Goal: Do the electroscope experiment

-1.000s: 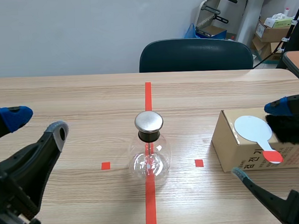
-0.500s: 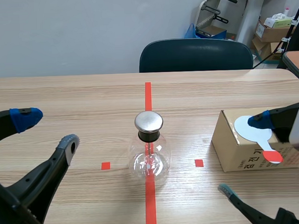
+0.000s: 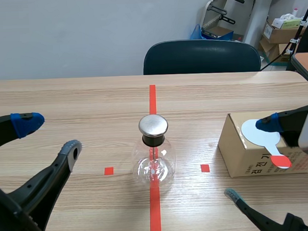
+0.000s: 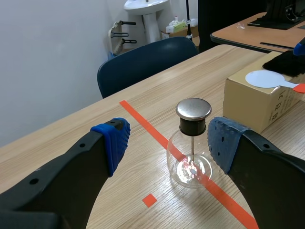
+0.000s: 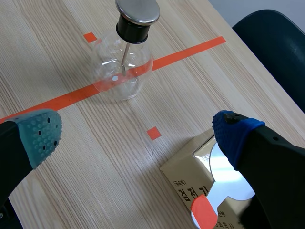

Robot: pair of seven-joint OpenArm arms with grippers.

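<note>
A: Where's the electroscope?
B: Middle of the table, upright on the long tape line, metal cap on top. Nothing is touching it.
A: Grippers?
B: The left is half open, the right is spread wide, and both hold nothing. The left gripper hangs by the table's left edge. The right gripper is over the cardboard box near the right edge, with one finger above the white paddle lying on the box top (contact: can't tell).
A: Step?
B: Probably picking up the paddle. Best to grip the red handle, not the disc. Come down square and close gently so it doesn't skid off the box. After that, bring the disc toward the cap and keep it off the glass.
</note>
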